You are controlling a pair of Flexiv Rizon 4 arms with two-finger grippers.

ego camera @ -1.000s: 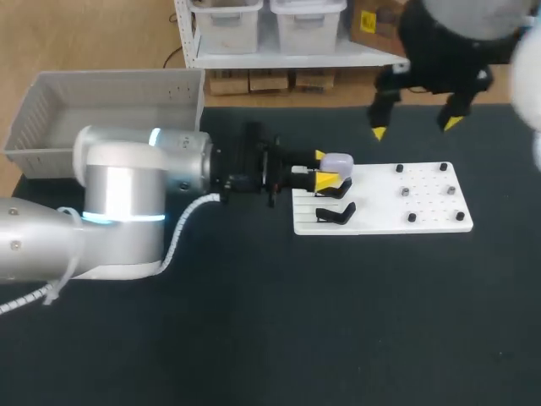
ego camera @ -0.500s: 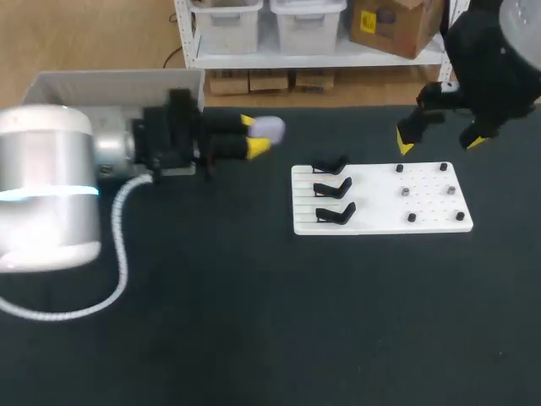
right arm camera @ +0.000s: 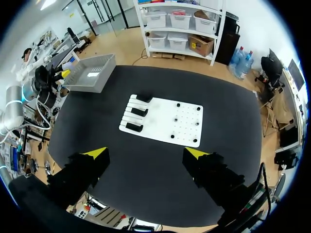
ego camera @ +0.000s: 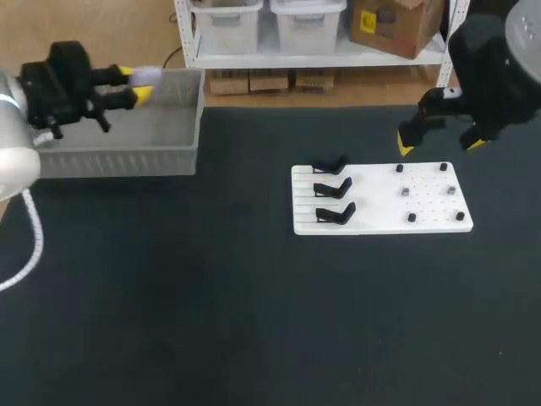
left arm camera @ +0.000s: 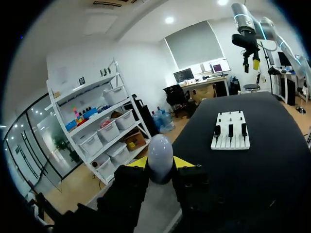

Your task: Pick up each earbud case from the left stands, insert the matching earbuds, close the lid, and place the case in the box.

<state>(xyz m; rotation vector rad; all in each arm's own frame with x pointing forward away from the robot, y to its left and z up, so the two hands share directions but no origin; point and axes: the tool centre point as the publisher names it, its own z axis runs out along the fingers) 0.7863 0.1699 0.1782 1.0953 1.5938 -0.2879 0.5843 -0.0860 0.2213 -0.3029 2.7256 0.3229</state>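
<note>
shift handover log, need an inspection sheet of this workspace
surface: black table, no damage seen
job's things: pale lilac oval earbud case in the left gripper, by the grey plastic box at its far rim; white board, three black stands empty, small dark pieces on its right half
clutter: nothing seen
grippers: left gripper shut on the case; right gripper open, empty, above the board's far edge
cables: white coiled cable along the left arm
surroundings: nothing seen reaching over the table

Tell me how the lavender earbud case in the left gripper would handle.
The earbud case looks smooth and egg-rounded, so probably slippery and apt to roll. Pinched undeformed in the left gripper, it seems rigid, likely light.
</note>
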